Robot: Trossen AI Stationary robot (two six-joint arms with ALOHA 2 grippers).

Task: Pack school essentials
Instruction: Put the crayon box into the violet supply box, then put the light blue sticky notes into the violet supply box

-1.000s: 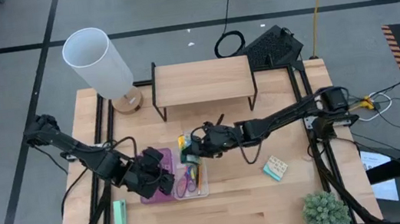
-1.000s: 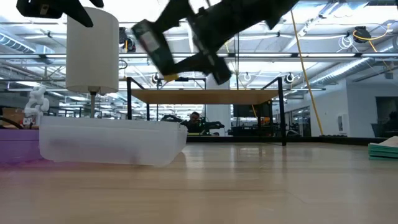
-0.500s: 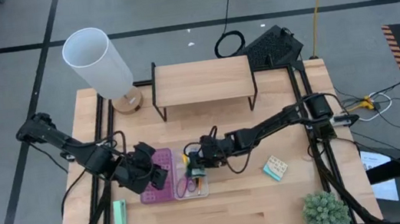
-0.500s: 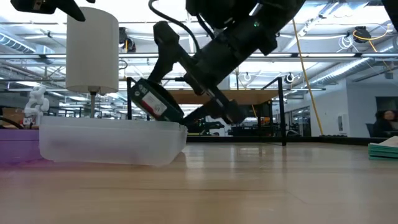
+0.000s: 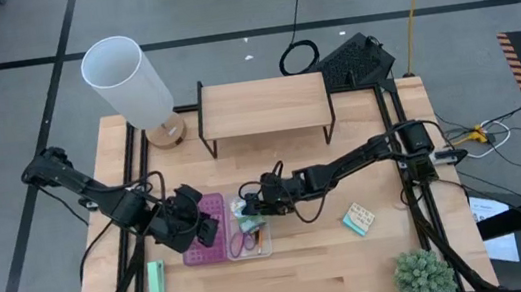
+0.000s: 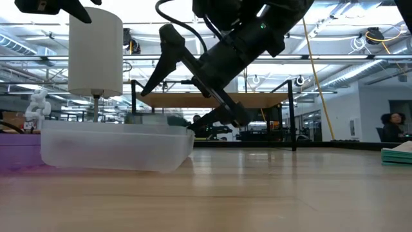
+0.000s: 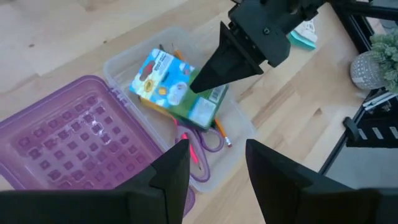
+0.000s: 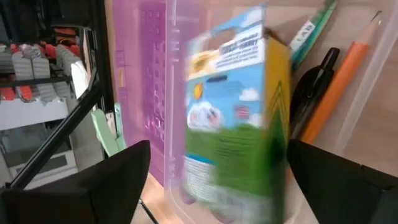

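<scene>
A pale wooden slatted table (image 5: 306, 261) is seen from above, with two dark robot arms meeting over an open pencil case near its centre. The case has a purple studded half (image 5: 206, 230) and a clear plastic half (image 5: 252, 236) just beside it at its 3 o'clock. Lying in the clear half is a green-blue packet (image 7: 177, 89), a glossy cardboard box printed with sky, clouds and grass, its long axis tilted diagonally across the tray. Under and beside it lie an orange pencil (image 8: 339, 81), a black pen (image 8: 311, 84), a pink pencil (image 7: 191, 151) and purple-handled scissors (image 7: 210, 140), mostly running along the tray's length. The right gripper (image 5: 251, 201) hangs over the tray's far end with its two dark tapered fingers spread apart on either side of the packet, not gripping it. The left gripper (image 5: 207, 230) hovers over the purple half, its fingers parted and empty. At the case's 9 o'clock lies a mint-green rectangular block (image 5: 156, 281); well apart at 3 o'clock sits a small teal-beige pad (image 5: 358, 220). A white cylindrical lamp (image 5: 126, 78) stands at 11 o'clock, a wooden shelf on black legs (image 5: 262, 105) at 12 o'clock, and a spiky green plant (image 5: 424, 276) at 5 o'clock.
</scene>
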